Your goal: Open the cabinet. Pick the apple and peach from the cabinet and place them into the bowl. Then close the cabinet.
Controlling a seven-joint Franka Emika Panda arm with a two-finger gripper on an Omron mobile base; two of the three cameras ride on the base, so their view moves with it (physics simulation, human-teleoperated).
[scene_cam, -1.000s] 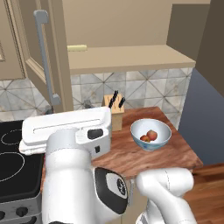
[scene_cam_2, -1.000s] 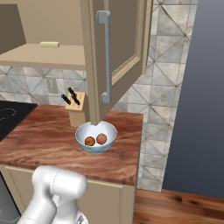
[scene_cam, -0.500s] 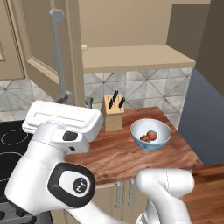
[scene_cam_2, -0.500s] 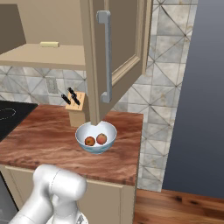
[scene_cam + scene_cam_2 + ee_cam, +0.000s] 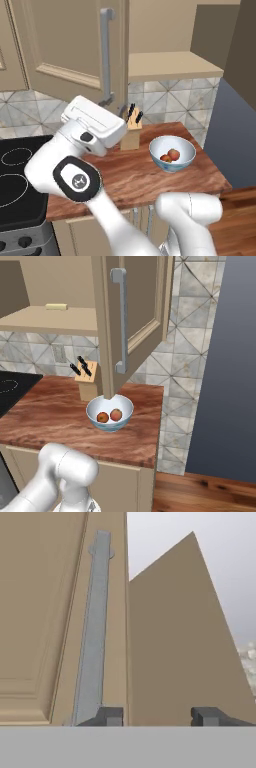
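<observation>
Gripper (image 5: 156,716) sits at the free edge of the open cabinet door (image 5: 45,612), fingertips straddling that edge; grip unconfirmed. Bowl (image 5: 172,154), holding two fruits, rests on the counter (image 5: 135,175) below.

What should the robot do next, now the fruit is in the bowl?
Probably swing the left cabinet door shut. The two fruits lie in the bowl, the cabinet stands open, and the jaws sit at that door's edge beside its handle.
</observation>
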